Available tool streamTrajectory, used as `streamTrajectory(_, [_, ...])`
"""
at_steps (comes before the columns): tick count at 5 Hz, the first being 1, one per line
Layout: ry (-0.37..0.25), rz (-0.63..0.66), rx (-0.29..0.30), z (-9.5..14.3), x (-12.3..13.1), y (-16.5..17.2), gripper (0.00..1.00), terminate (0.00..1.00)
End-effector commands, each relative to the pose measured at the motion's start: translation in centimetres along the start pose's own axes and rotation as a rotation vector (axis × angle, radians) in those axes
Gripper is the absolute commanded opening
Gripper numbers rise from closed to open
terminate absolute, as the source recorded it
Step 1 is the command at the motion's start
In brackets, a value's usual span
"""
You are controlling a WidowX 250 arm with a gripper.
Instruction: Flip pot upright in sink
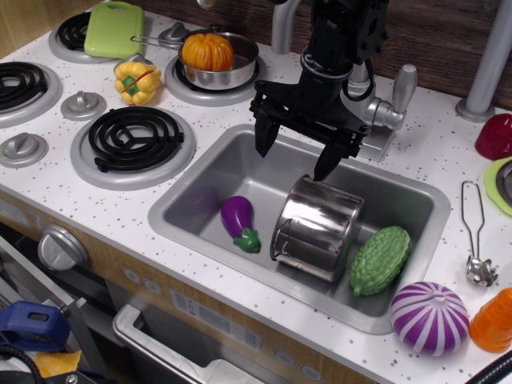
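I see my black end effector [297, 150] spread wide, gripping nothing; the shiny cylindrical steel pot [317, 226] lies tipped just below it in the grey metal sink [200, 188].

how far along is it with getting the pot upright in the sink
Done: the open hand is above the sink, just over the pot. In hand: nothing gripped yet; the fingers are apart and empty. Left: the pot lies on its side between the eggplant and green vegetable; grasping and flipping remain.
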State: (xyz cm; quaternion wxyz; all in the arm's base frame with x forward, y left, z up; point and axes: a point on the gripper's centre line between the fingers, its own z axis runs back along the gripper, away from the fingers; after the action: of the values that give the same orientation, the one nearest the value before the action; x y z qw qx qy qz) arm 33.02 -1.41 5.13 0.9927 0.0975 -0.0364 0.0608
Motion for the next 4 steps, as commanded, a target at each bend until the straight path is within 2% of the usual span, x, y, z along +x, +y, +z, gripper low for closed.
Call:
streamTrajectory(1, [0.000,0.000,0.000,0.00,0.00,0.00,1.00,0.00])
streamTrajectory(2, [0.034,0.082,-0.122,0.51,0.44,0.18,1.00,0.00])
streamTrajectory(3, [-0.072,0.141,-0.167,0.16,0.07,0.11,1.00,0.00])
streamTrajectory(4, [-0.083,0.179,-0.235,0.20,0.00,0.14,1.00,0.00])
